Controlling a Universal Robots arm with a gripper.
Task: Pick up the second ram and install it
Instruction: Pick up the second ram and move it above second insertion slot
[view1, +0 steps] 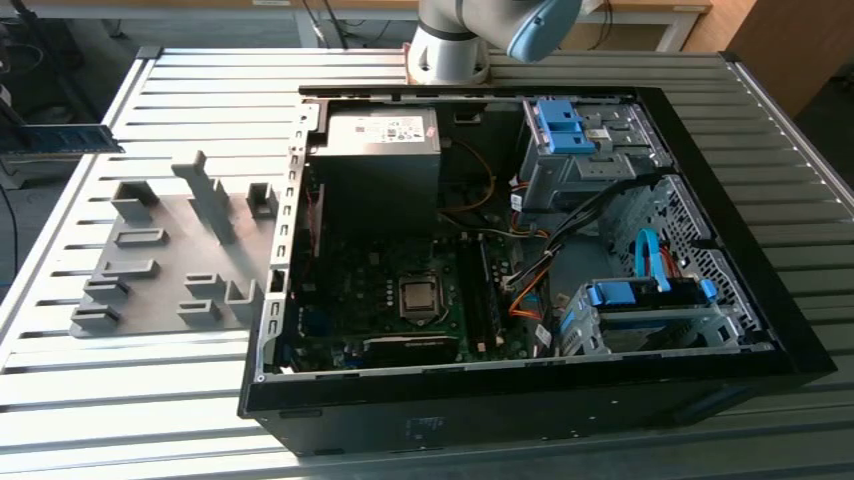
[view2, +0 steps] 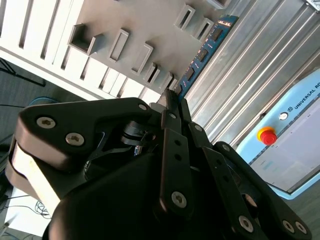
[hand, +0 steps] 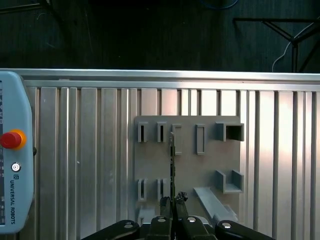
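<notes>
The second ram (view2: 202, 55) is a thin blue-green board with dark chips, and my gripper (view2: 172, 98) is shut on one end of it. In the first wrist view the ram (hand: 172, 160) shows edge-on, reaching out from the gripper (hand: 172, 201) over the grey slotted fixture plate (hand: 187, 165). In the exterior view the ram (view1: 64, 138) hangs in the air at the far left, above the table's left edge and apart from the fixture plate (view1: 174, 250). The open computer case (view1: 747, 330) lies at the exterior view's right, its motherboard (view1: 400, 290) exposed.
The ribbed aluminium table (view1: 134, 400) carries the plate and the case. Inside the case are a power-supply box (view1: 380, 140), blue drive-bay clips (view1: 561, 125) and loose cables (view1: 534, 270). A teach pendant with a red stop button (hand: 11, 139) lies on the table. The arm's base (view1: 447, 50) stands behind the case.
</notes>
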